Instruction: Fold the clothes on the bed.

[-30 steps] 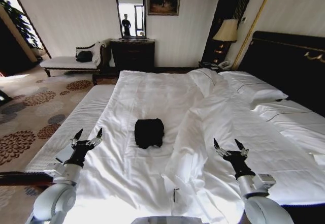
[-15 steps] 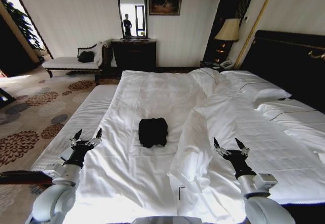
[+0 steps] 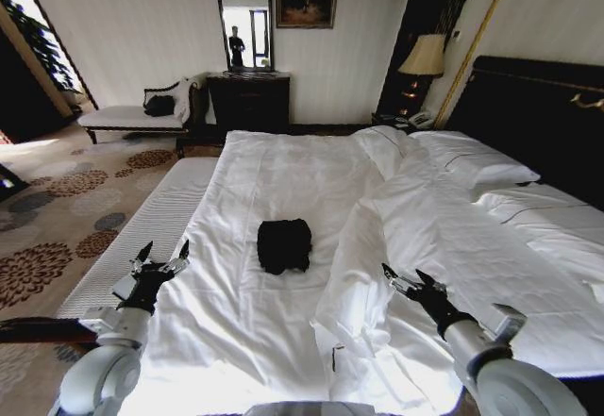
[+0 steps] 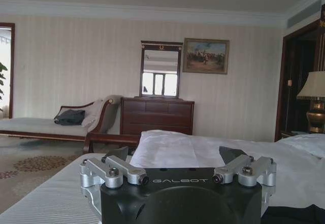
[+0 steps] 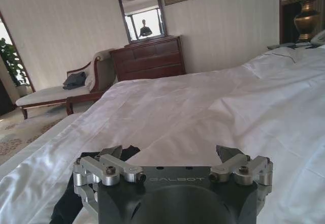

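Both arms are hanging out low in front, left gripper (image 3: 161, 255) sitting at the left, right gripper (image 3: 407, 278) angling inward, both with fingers spread wide.

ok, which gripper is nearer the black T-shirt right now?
Roughly even, the left marginally nearer. The left gripper hangs open over the bed's left edge, level with the T-shirt. The right gripper is open over the bunched duvet, to the T-shirt's right and slightly nearer the robot.
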You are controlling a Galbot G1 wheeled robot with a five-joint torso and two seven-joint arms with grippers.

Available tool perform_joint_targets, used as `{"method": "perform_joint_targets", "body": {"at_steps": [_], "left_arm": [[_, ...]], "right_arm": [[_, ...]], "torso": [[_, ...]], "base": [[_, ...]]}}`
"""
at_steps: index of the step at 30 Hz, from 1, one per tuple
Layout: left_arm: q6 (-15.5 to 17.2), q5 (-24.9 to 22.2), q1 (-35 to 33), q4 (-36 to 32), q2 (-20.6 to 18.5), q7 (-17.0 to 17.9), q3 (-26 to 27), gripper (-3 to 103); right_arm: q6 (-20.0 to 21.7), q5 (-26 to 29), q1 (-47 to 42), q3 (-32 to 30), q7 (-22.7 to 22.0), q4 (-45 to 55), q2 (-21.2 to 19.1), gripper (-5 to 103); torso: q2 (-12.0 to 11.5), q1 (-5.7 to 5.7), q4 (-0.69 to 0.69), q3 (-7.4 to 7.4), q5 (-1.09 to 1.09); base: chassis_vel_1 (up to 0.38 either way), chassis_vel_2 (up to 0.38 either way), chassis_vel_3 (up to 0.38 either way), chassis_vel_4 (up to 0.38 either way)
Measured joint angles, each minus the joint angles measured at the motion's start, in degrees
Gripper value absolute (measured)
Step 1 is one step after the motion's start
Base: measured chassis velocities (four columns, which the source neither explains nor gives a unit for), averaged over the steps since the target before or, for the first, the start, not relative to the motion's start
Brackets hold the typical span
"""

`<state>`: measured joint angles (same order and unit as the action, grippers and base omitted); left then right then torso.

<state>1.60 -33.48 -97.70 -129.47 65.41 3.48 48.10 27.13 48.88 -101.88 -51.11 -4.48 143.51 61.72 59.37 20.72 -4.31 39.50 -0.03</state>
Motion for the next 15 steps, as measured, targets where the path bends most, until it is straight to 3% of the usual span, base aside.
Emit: {"method": "perform_joint_targets", "body": {"at_steps": [6,15], "left_arm": [[0.0,0.0,-0.4,0.0,0.0,0.0,0.5,100],[0.0,0.5,-0.5,-0.1,0.6,0.0,0.5,100]], "right_arm": [[-0.9,1.3,0.0,0.5,2.4,-0.1,-6.3,100],[3.2,7.6,2.9,2.8,-0.3,-0.2,-18.3,100]], "torso": [[0.0,0.00,-0.02,0.00,0.00],[0.0,0.00,-0.02,0.00,0.00]], "base": [[0.000,0.000,0.000,0.000],[0.000,0.000,0.000,0.000]]}}
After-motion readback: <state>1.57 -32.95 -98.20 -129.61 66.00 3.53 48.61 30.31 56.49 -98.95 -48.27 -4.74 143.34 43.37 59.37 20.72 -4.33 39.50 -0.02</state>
